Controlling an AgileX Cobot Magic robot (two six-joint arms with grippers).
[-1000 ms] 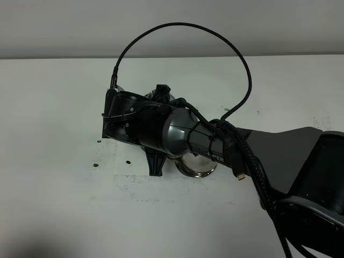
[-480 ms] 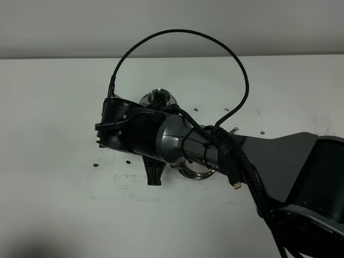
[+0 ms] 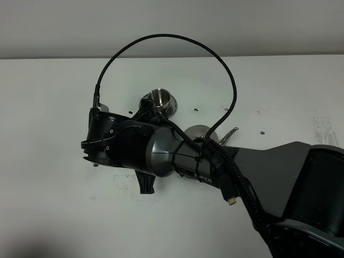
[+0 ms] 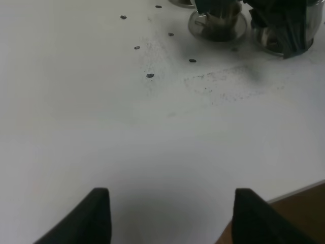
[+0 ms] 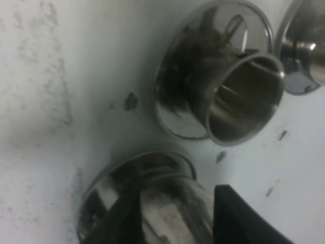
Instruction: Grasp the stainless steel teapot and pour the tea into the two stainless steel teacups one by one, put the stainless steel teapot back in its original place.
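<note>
My right gripper (image 5: pixel 177 198) is open and empty, facing a shiny steel body that I take for the teapot (image 5: pixel 170 208). The teapot stands on the table, right of the front teacup. The right arm (image 3: pixel 161 156) hides most of this in the high view. The other teacup (image 3: pixel 160 98) stands uncovered on its saucer at the back, and shows in the right wrist view (image 5: pixel 228 109). The teapot's round lid shows to its right. My left gripper (image 4: pixel 170 213) is open and empty, low over bare table.
A thin shiny piece (image 3: pixel 230 132) of the teapot sticks out to its right. The left wrist view shows a cup on a saucer (image 4: pixel 218 25), another steel piece (image 4: pixel 271 38) behind black gripper parts, and the table's front edge (image 4: pixel 284 213). A black cable (image 3: pixel 161 37) loops above the arm.
The right arm's wrist has swung left and toward the front, uncovering the back teacup and the teapot's lid. The steel rim seen below the arm earlier is now hidden under it.
</note>
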